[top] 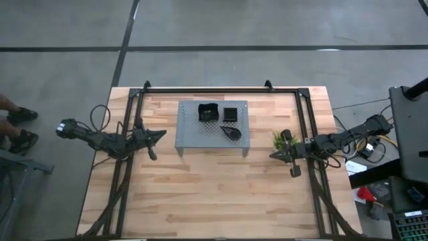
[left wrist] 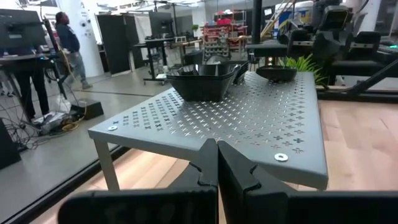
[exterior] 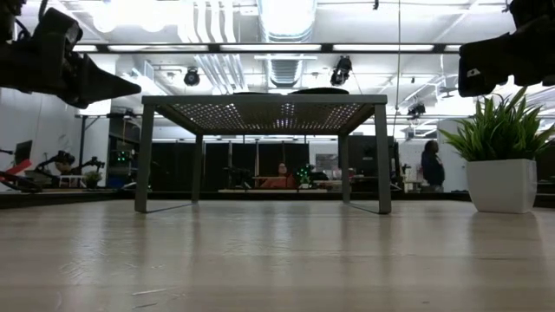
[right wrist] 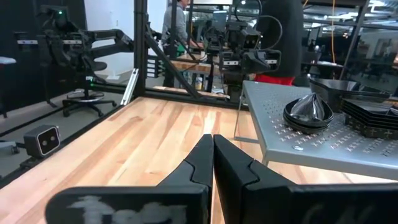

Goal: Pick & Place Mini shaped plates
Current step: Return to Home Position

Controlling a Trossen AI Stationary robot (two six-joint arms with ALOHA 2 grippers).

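Observation:
The mini shaped plates lie on top of the grey perforated rack [top: 194, 137]: a stack of black square ones [top: 208, 112], a smaller square one [top: 230, 114] and a teardrop one [top: 231, 132]. The left wrist view shows the square stack [left wrist: 202, 81] and the teardrop plate [left wrist: 277, 73]. The right wrist view shows the teardrop stack [right wrist: 309, 113] and the square plates [right wrist: 373, 115]. My left gripper [top: 162, 134] [left wrist: 216, 146] hovers shut, left of the rack and pointing at it. My right gripper [top: 273, 155] [right wrist: 211, 140] hovers shut, right of the rack. Neither holds anything.
A small green plant in a white pot [exterior: 501, 156] [top: 279, 139] stands right of the rack, close beside my right gripper. A dark frame [top: 221, 89] runs along the table's far edge and down both sides. Bare wood [top: 214, 194] lies in front of the rack.

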